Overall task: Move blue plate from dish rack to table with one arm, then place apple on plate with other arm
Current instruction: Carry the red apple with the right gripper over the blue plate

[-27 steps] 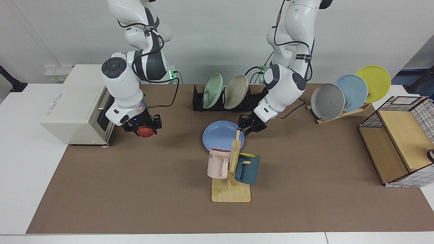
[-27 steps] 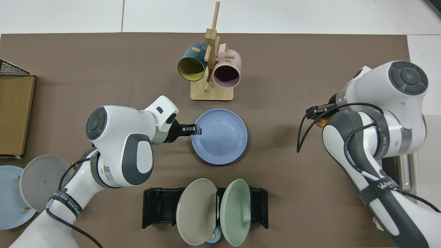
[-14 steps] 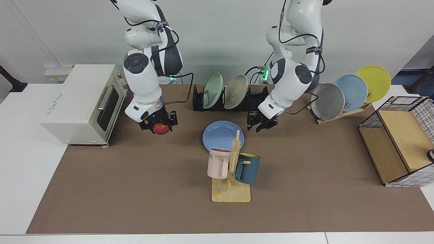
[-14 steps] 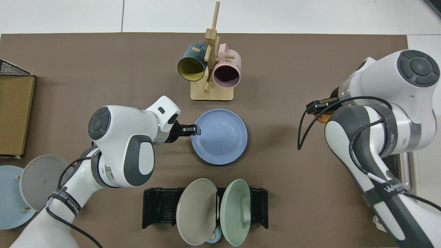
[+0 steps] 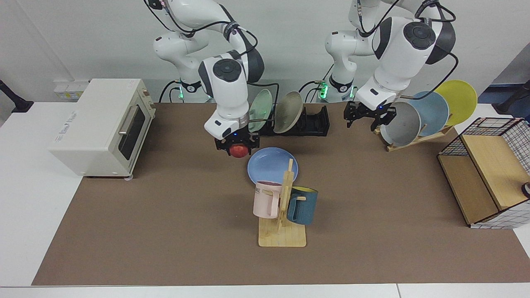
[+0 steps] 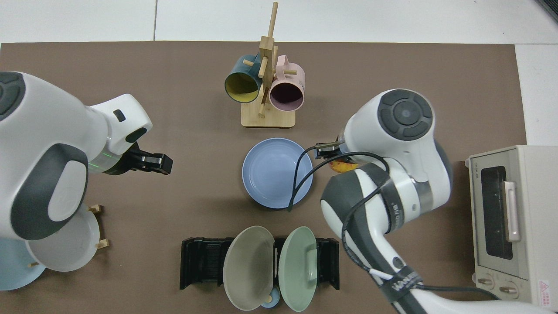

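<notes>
**Apple comes close to the blue plate**

The right hand [image 5: 238, 145] is pinching the apple [image 5: 239, 150] from above. The apple hangs just beside the blue plate [image 5: 271, 164], at the plate's edge, well above the tabletop [image 5: 165, 231]. In the top view the apple [image 6: 344, 166] peeks out from under the arm, right next to the plate [image 6: 274, 174].

The blue plate lies flat on the brown tabletop, between the dish rack [image 5: 308, 122] and the wooden mug tree [image 5: 285, 194]. A green plate [image 5: 260, 104] and a beige plate [image 5: 288, 106] stand in the rack.

The left hand [image 5: 368, 118] is up in the air, well away from the blue plate, in front of a grey plate [image 5: 403, 124] on a wooden stand. Its fingers are spread and hold nothing.

Half a second ago the right hand held the apple farther from the plate, nearer the toaster oven [image 5: 99, 124]. It has now moved over to the plate's edge. The left hand was just beside the plate then. It has now lifted and pulled back. The plate has not moved.

The pink mug [image 5: 267, 198] shows the letters "ME". The writing on the toaster oven is too small to read.
</notes>
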Controlling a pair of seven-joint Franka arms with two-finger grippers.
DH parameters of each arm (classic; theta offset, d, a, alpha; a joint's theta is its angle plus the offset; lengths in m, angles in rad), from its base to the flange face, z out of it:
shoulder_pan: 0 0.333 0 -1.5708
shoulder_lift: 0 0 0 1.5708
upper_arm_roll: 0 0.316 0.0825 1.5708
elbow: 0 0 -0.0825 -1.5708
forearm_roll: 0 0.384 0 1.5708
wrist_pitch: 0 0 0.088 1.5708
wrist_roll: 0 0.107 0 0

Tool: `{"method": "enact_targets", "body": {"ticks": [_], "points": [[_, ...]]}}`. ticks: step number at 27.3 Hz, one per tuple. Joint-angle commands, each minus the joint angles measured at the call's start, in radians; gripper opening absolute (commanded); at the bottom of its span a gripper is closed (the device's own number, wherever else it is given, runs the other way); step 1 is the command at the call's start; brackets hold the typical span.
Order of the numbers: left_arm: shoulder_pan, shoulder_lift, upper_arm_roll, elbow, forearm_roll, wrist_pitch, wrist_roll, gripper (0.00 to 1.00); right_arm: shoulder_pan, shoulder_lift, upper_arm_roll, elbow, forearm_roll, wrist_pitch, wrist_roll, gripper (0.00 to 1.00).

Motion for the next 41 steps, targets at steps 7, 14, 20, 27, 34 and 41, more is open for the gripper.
{"method": "enact_targets", "body": {"ticks": [7, 14, 20, 27, 34, 41], "points": [[0.015, -0.072, 0.028, 0.072, 0.036, -0.145, 0.045, 1.00, 0.101, 0.165, -0.004, 0.106, 0.007, 0.047, 0.191, 0.00], [0.016, -0.080, 0.031, 0.072, 0.039, -0.158, 0.045, 1.00, 0.115, 0.208, -0.004, 0.057, 0.017, 0.142, 0.212, 0.00], [0.015, -0.077, 0.043, 0.096, 0.075, -0.161, 0.045, 1.00, 0.132, 0.228, -0.001, 0.038, 0.059, 0.159, 0.240, 0.00], [0.015, -0.080, 0.051, 0.092, 0.069, -0.162, 0.038, 1.00, 0.138, 0.217, -0.001, -0.038, 0.085, 0.220, 0.243, 0.18], [0.016, -0.080, 0.059, 0.093, 0.067, -0.159, 0.036, 1.00, 0.154, 0.207, -0.006, -0.034, 0.090, 0.199, 0.238, 1.00], [0.016, -0.080, 0.073, 0.093, 0.067, -0.159, 0.036, 1.00, 0.128, 0.130, -0.032, -0.020, 0.079, 0.161, 0.221, 1.00]]}}
